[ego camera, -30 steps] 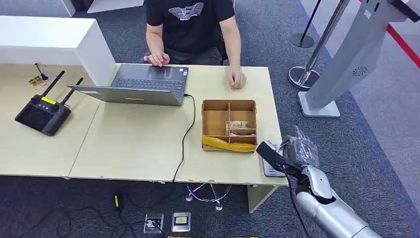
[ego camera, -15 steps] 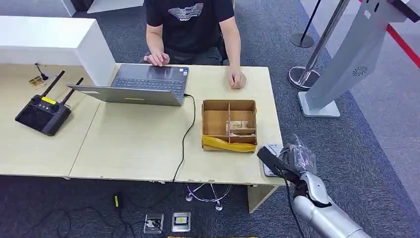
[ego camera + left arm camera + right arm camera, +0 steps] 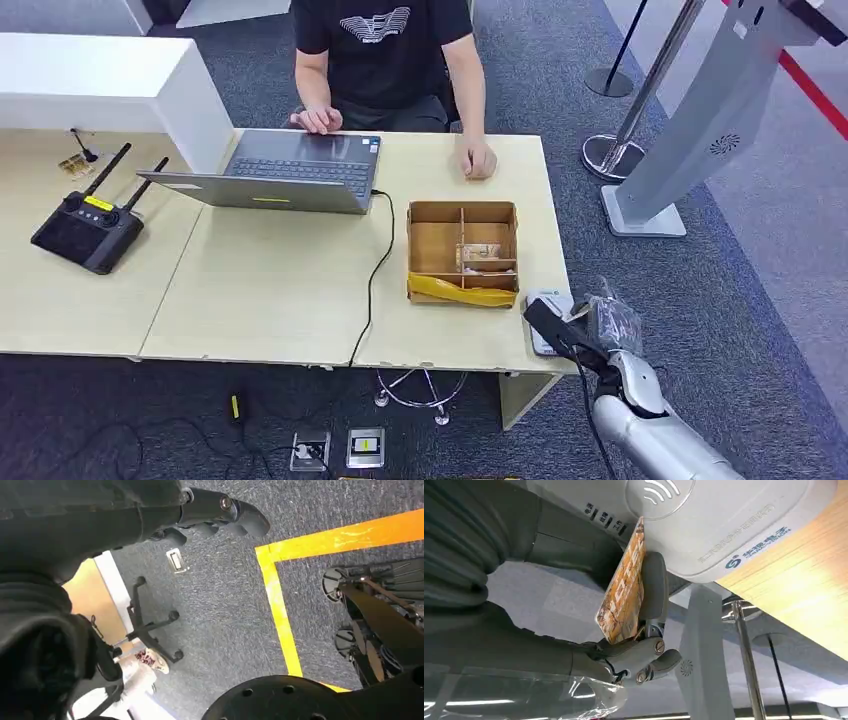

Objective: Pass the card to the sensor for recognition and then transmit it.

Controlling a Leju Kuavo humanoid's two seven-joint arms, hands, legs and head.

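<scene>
My right hand (image 3: 585,335) hovers at the table's front right corner, over the white card sensor (image 3: 545,322). It pinches an orange patterned card (image 3: 624,587) between thumb and finger, seen at a slant in the right wrist view. The card's far tip is right at the white card sensor (image 3: 704,525), below its wave symbol. My left hand (image 3: 210,512) hangs beside my body over the dark carpet, fingers wide open with nothing in them.
A brown divided box (image 3: 463,251) with a yellow item stands just behind the sensor. A laptop (image 3: 280,170) and its cable, a black remote controller and a person's hand (image 3: 479,160) are on the table (image 3: 270,290). A grey kiosk (image 3: 700,120) stands to the right.
My right hand has drawn slightly back and down toward the table's front edge, uncovering more of the white sensor. The card stays in its grip.
</scene>
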